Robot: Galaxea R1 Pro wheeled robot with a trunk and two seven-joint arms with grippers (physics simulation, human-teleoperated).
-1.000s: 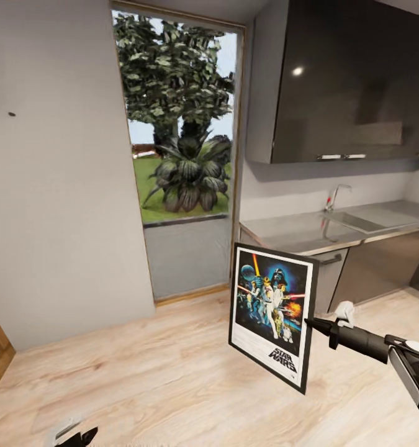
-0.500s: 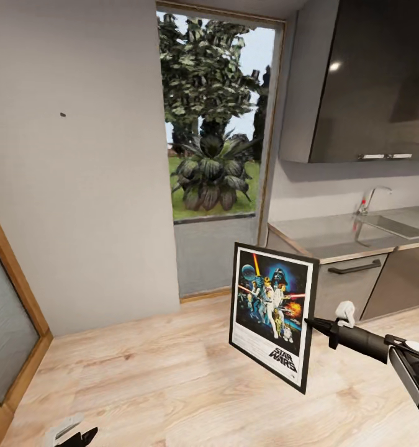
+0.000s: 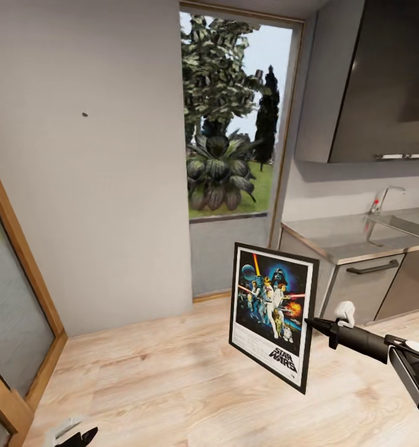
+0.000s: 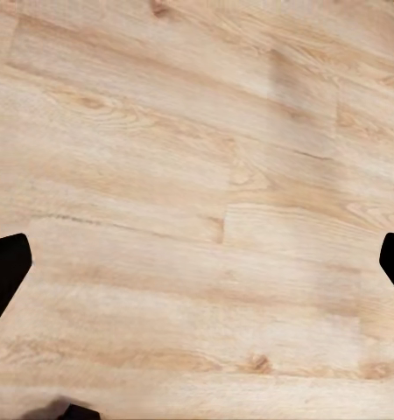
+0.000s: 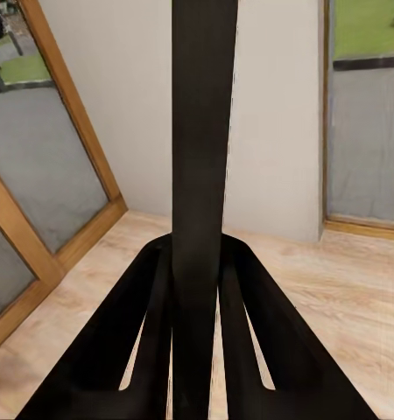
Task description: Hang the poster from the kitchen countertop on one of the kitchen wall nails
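Kitchen corner, pale wood floor, plain grey wall with one small dark nail set high up; tall window onto garden greenery to its right; wood-framed glass door at the near left.

Bench: grey metal top with sink and chrome tap, dark cupboards above and below. No poster lies on it.

Poster: black frame, white inner border, colourful space scene. Held in the air over the floor, upright with a slight tilt, face toward the head camera, well apart from both the wall and the bench.

Right claw: pinching the poster's right edge. In the right wrist view the frame runs edge-on as a dark bar between the two fingers, which press on either side of it.

Left claw: low at the robot's left, above bare floor. The left wrist view has dark fingertips at opposite margins with nothing between, so it reads as spread and empty.

Progress, judged: pickup done, carry under way. Left to do: close on the wall, raise the poster to the nail's height, hook it on, release.

Legible writing: "STAR WARS" in black letters on the poster's lower border. No other label or brand can be read.
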